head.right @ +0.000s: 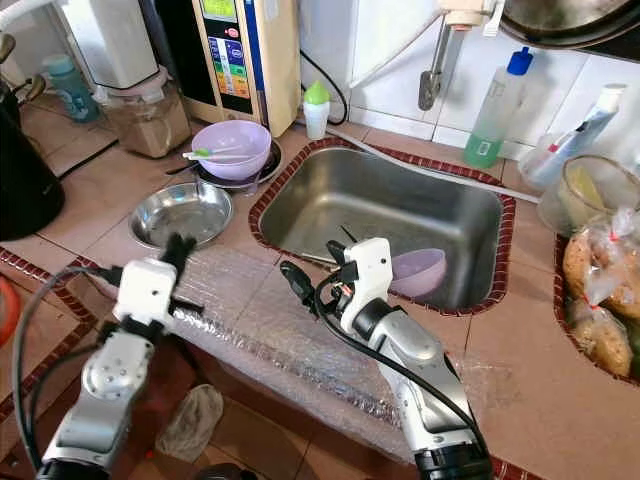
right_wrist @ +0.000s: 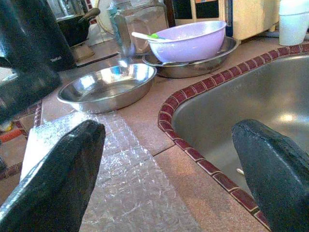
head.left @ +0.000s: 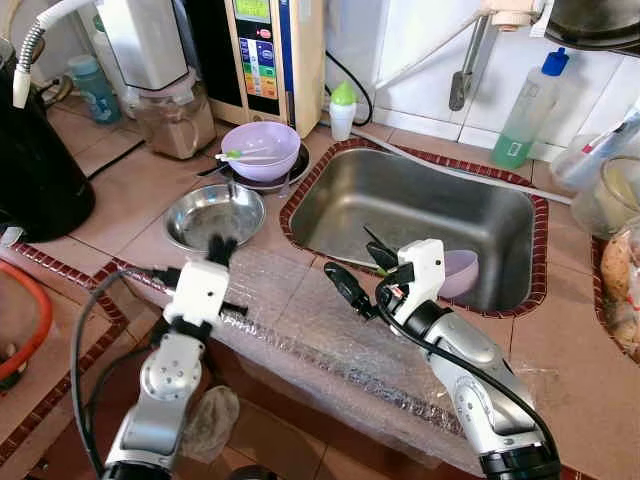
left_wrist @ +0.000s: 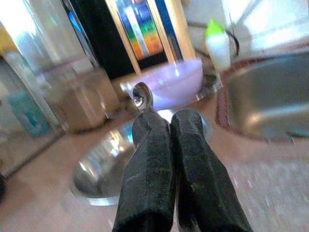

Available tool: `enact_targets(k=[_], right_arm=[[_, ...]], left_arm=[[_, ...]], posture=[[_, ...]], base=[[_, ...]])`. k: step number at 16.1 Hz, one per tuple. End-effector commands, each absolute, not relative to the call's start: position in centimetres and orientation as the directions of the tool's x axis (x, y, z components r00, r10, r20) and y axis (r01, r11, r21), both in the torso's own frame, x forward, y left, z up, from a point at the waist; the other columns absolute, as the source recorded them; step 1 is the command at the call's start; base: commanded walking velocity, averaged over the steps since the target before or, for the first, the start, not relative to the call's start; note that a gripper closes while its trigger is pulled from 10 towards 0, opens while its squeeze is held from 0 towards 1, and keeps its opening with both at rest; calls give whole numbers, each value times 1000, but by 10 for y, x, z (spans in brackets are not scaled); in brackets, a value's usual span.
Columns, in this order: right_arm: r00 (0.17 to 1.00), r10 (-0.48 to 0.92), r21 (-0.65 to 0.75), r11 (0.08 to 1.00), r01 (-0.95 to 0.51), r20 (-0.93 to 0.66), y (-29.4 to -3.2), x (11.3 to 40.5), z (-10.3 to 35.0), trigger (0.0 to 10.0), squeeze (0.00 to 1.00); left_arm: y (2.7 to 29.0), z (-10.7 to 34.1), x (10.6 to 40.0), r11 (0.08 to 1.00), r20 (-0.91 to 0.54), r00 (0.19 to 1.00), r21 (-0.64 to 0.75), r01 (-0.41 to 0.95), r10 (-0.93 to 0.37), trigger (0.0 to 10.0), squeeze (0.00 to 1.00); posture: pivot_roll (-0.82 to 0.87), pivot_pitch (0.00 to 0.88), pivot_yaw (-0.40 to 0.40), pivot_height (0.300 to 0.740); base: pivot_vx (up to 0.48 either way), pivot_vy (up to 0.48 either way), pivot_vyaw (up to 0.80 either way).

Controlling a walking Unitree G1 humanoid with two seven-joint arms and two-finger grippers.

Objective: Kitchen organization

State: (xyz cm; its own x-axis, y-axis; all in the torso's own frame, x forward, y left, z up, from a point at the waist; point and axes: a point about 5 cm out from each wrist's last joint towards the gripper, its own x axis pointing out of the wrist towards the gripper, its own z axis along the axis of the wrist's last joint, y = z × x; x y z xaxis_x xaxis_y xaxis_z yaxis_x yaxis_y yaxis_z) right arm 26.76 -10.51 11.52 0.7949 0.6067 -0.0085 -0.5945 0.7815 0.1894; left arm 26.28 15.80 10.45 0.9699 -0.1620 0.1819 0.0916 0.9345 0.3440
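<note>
A steel bowl sits on the tiled counter left of the sink. Behind it a lilac bowl holding a white and green spoon rests on a steel plate. A smaller lilac bowl lies in the sink's near right corner. Bubble wrap covers the counter's front edge. My left gripper is shut on a thin metal utensil, hovering at the steel bowl's near rim, pointing toward the lilac bowl. My right gripper is open and empty over the sink's near left corner, above the bubble wrap.
A water purifier, a jar and a black kettle stand at the back left. A green-capped bottle and a soap bottle line the wall. Containers and bagged food crowd the right.
</note>
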Motion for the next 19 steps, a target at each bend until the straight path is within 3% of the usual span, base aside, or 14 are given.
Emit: enact_targets(k=[1,5,7,8,10,12,16,19], right_arm=[[792,610,180,779,-600,1,-105,269,118,10000,0],[801,599,178,788,-590,2,-107,271,118,10000,0],[808,590,175,795,-581,5,-109,272,118,10000,0],[828,560,187,811,-554,23,-112,277,121,10000,0],[857,513,220,832,-510,46,-117,284,127,10000,0],[898,427,387,815,-432,104,-127,298,145,10000,0],[903,401,545,727,-416,155,-129,308,161,10000,0],[892,447,664,645,-378,73,-123,312,156,10000,0]], left_arm=[[160,117,265,927,236,960,372,56,-153,0,0],[171,146,261,906,350,928,422,-33,-130,0,0],[155,167,261,908,413,881,418,42,-232,0,0],[133,175,263,890,411,836,417,183,-364,0,0],[119,172,263,870,383,811,401,286,-443,0,0],[102,148,256,772,262,753,429,469,-603,0,0],[95,126,261,696,173,720,482,533,-672,0,0],[85,126,263,641,167,672,529,557,-721,0,0]], posture=[[-23,4,32,740],[-22,1,33,740],[-18,2,29,740],[-13,3,26,740],[-12,4,25,740],[-13,7,25,740],[-13,7,25,740],[-27,11,38,740]], base=[[0,0,0],[0,0,0],[0,0,0],[0,0,0],[0,0,0],[0,0,0],[0,0,0],[0,0,0]])
